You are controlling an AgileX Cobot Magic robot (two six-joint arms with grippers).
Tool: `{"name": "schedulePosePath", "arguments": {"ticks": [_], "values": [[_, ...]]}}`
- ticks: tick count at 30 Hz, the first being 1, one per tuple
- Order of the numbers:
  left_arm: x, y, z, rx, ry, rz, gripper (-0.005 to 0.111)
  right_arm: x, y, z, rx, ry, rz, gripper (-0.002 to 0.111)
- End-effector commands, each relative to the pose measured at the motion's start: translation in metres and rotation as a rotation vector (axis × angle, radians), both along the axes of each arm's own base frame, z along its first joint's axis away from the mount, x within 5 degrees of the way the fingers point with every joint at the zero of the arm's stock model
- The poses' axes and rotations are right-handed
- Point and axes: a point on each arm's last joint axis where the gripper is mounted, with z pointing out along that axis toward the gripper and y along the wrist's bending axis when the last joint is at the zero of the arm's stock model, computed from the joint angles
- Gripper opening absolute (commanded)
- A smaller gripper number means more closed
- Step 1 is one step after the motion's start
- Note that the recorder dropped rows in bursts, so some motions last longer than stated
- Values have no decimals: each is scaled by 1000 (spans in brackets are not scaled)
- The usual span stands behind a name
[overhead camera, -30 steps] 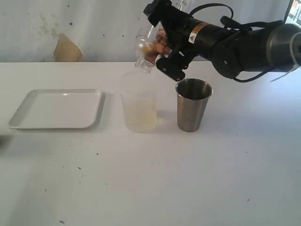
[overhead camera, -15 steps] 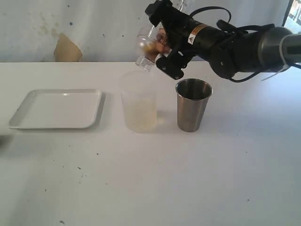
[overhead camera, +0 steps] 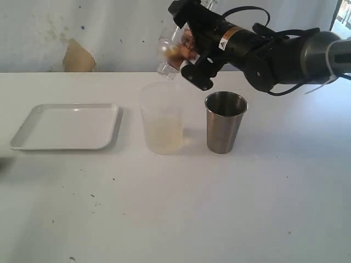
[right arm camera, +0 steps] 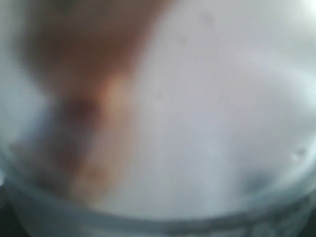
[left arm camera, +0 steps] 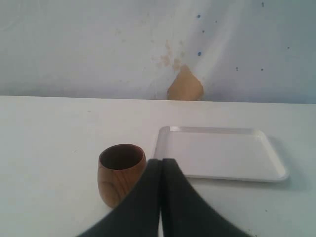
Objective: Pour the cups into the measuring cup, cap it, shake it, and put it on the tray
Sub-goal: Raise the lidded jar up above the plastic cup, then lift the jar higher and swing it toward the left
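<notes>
The clear measuring cup (overhead camera: pixel 162 118) stands mid-table with pale yellowish liquid in its lower part. Just right of it stands the steel tumbler (overhead camera: pixel 225 123), upright. My right gripper (overhead camera: pixel 186 49) hangs above the measuring cup's rim, shut on a clear plastic cup (overhead camera: pixel 167 55) that it holds tilted, mouth down-left. That cup's clear wall (right arm camera: pixel 197 123) fills the right wrist view. The white tray (overhead camera: pixel 66 126) lies at the left. In the left wrist view my left gripper (left arm camera: pixel 161 162) is shut on nothing, close beside the brown wooden cup (left arm camera: pixel 121 173), with the tray (left arm camera: pixel 222 153) behind.
A white wall with a torn brown patch (overhead camera: pixel 78 56) runs behind the table. The right arm (overhead camera: pixel 285 52) reaches in from the right above the steel tumbler. Small dark specks dot the white table's front.
The right gripper has kept the clear cup at the same height and shifted its tilt a little above the measuring cup. Everything on the table stays where it was.
</notes>
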Motion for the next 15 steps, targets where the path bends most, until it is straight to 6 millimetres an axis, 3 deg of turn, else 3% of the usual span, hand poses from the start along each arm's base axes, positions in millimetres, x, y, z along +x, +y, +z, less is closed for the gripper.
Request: {"name": "schedulePosePath", "arguments": {"ticks": [1,6,15], "values": [[0,0,-1,-6,-5,0,1,-1,1,9,67,-34,9,0],[0,0,-1,-6,-5,0,1,-2,4,9,218,33,16,0],[0,0,-1,-6,-5,0,1,-3,6,16,277,-30,47,0]]}}
